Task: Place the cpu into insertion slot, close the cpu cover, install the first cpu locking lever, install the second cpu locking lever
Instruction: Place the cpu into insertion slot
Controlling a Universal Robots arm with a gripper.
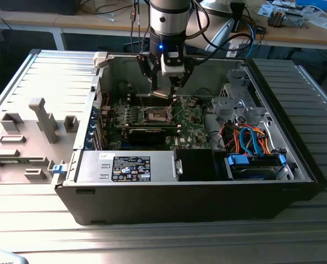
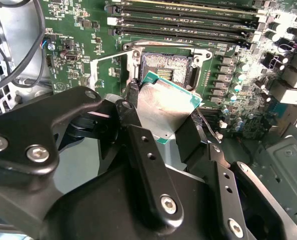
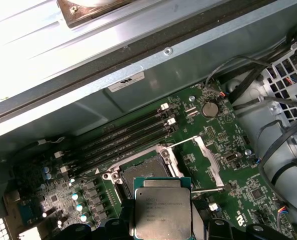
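Note:
My gripper reaches down into the open computer case and is shut on the cpu, a flat square chip with a dull silver top and green edge; black fingers clamp two opposite sides. The cpu hangs tilted just above and beside the insertion slot, whose dark centre lies bare inside a silvery rim on the green board. The cpu cover stands swung up on one side of the slot. A thin wire locking lever sticks up next to it. In the exterior view the slot sits below the gripper.
Long black memory slots run beside the socket. A labelled power-supply box and a blue drive bay line the case's near side, with orange and blue cables just behind the drive bay. The case's metal wall is close. A grey side panel lies outside.

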